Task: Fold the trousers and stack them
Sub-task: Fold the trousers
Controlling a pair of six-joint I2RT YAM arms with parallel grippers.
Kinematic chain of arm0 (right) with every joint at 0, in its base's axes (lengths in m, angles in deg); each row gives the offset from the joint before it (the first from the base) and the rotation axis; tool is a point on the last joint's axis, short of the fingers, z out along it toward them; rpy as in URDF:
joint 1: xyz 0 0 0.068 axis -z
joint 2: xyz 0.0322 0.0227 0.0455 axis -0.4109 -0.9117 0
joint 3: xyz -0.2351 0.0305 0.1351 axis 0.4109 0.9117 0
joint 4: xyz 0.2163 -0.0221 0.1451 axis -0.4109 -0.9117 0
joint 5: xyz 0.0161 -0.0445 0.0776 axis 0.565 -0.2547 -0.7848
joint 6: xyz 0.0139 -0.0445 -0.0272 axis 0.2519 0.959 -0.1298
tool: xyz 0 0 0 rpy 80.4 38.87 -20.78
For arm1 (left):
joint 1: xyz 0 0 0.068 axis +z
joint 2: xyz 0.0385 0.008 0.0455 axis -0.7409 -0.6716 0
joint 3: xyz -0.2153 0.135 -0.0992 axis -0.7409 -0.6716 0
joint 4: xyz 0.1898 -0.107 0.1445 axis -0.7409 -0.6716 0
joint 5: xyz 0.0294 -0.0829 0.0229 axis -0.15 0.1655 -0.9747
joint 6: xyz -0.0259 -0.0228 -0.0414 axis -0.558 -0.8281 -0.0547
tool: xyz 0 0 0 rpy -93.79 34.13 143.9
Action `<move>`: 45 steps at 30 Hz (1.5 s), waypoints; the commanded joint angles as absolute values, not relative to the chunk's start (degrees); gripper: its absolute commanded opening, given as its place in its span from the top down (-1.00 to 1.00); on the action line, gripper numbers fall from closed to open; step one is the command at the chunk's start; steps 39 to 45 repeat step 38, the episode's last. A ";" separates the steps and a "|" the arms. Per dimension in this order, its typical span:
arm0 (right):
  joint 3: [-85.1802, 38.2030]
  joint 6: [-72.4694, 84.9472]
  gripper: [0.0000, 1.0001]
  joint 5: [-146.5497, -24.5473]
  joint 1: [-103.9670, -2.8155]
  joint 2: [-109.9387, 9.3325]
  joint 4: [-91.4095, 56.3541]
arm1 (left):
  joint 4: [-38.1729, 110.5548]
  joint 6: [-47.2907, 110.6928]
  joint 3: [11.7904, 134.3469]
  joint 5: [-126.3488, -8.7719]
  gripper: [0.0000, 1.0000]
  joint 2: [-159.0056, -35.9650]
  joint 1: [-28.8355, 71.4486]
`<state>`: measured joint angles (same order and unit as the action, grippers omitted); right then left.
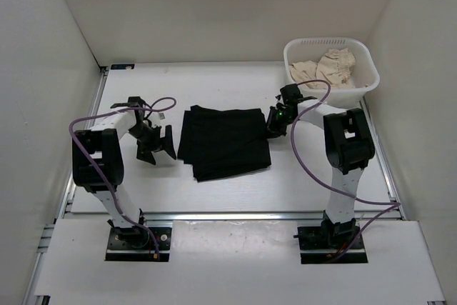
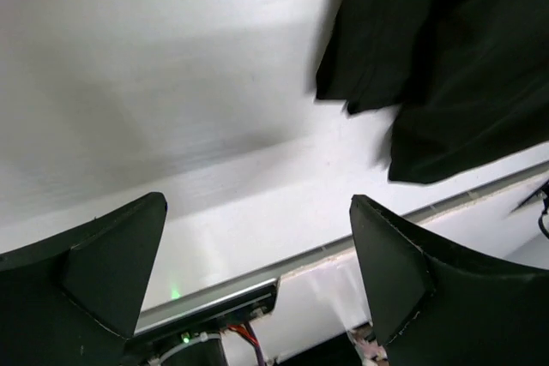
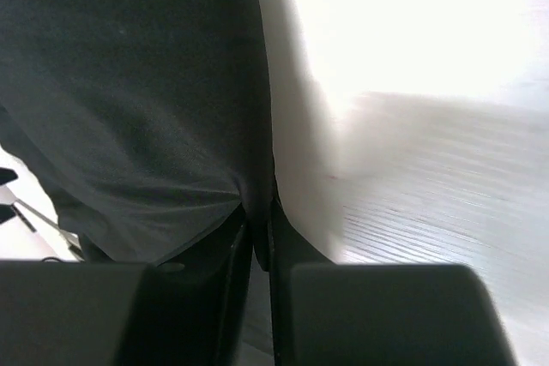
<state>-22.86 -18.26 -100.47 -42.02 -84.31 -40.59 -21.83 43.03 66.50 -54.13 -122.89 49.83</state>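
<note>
The black trousers (image 1: pixel 224 141) lie folded into a rough square in the middle of the table. My right gripper (image 1: pixel 275 126) sits at their right edge, and in the right wrist view its fingers (image 3: pixel 296 242) are pinched together on the edge of the trousers (image 3: pixel 137 109). My left gripper (image 1: pixel 158 149) hangs wide open just left of the cloth, with nothing between its fingers (image 2: pixel 412 272). In the left wrist view a corner of the trousers (image 2: pixel 437 49) shows at the upper right, apart from the gripper.
A white basket (image 1: pixel 296 51) at the back right holds a crumpled beige garment (image 1: pixel 328 68). White walls close in the table on three sides. A metal rail (image 1: pixel 235 214) runs along the near edge in front of the arm bases.
</note>
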 commanded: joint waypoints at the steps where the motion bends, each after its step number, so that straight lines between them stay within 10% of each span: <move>1: -24.06 -14.19 0.69 -100.06 -41.06 -84.36 -44.71 | -22.43 43.28 65.50 -51.30 -1.00 -118.77 49.56; 8: -27.21 -10.00 -0.98 -98.06 -39.38 -79.18 -50.14 | -22.95 43.28 66.03 -57.52 -1.00 -115.34 49.56; 20: -40.23 -3.03 -0.98 -75.46 -33.94 -57.49 -78.01 | -27.08 43.28 81.31 -91.45 -1.00 -103.56 59.84; 45: -39.70 -1.27 -0.98 -70.44 -33.23 -49.91 -72.57 | -25.68 43.28 71.66 -100.52 -1.00 -87.65 64.15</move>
